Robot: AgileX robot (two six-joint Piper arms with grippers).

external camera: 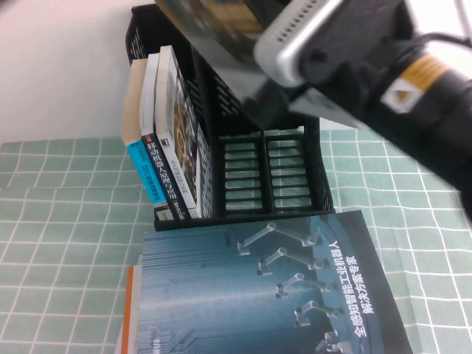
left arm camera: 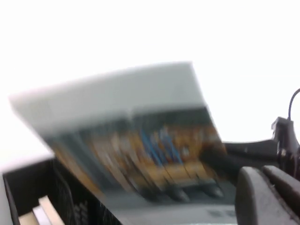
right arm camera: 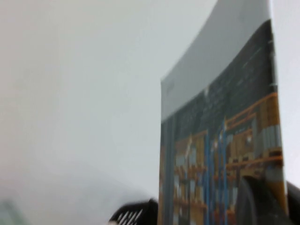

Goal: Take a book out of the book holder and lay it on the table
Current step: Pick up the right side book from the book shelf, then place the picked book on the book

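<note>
A black slatted book holder (external camera: 295, 169) stands at the back middle of the table, with three upright books (external camera: 169, 140) in its left compartment. My right gripper (external camera: 258, 66) is shut on a book with a grey and orange-blue cover (external camera: 214, 18) and holds it in the air above the holder. The right wrist view shows that book (right arm camera: 215, 140) close up, with one finger (right arm camera: 255, 201) across its cover. The left wrist view shows it tilted (left arm camera: 140, 136) above the holder (left arm camera: 28, 187). My left gripper (left arm camera: 267, 197) hangs apart from it, shut and empty, out of the high view.
A large blue book with robot arms on its cover (external camera: 258, 295) lies flat in front of the holder, on top of another book with an orange edge (external camera: 130, 310). A green checked cloth (external camera: 59, 221) covers the table. A white wall is behind.
</note>
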